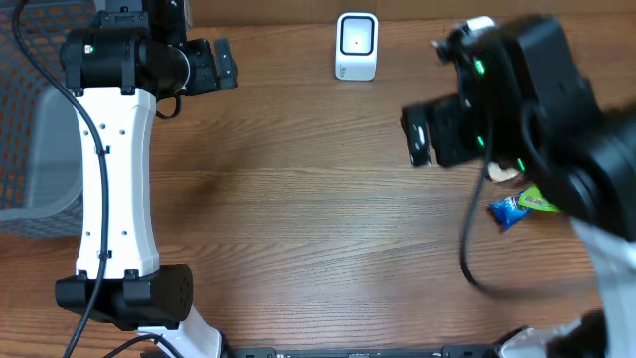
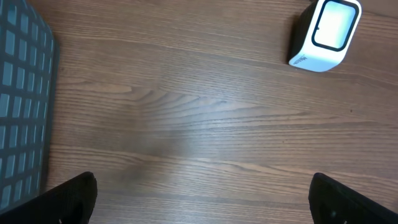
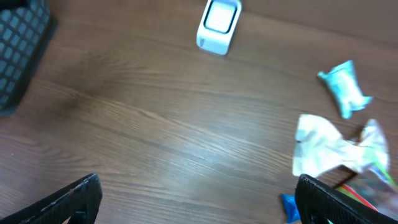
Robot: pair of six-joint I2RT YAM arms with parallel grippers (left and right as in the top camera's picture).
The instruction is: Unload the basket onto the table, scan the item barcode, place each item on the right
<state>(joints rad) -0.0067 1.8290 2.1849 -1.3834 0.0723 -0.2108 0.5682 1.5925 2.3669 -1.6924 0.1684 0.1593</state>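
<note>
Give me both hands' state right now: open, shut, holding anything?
Left hand: open, holding nothing.
Right hand: open, holding nothing.

Grey mesh basket [image 1: 42, 184] at left, wooden table [image 1: 298, 229]

The desk [image 1: 318, 219] is warm brown with fine, straight wood grain. At twelve o'clock the scanner [image 1: 357, 46] is white, its pale glowing window framed in black. At nine o'clock the basket [image 1: 45, 164] is grey with a dark square grid. The left arm [image 1: 114, 189] is white with black joints. The right arm [image 1: 537, 89] is black with green lights. At three o'clock lie a bright blue wrapper [image 1: 508, 210], a yellow-green packet [image 1: 537, 201], a pale teal packet [image 3: 345, 88] and a crinkled white wrapper [image 3: 323, 149].
</note>
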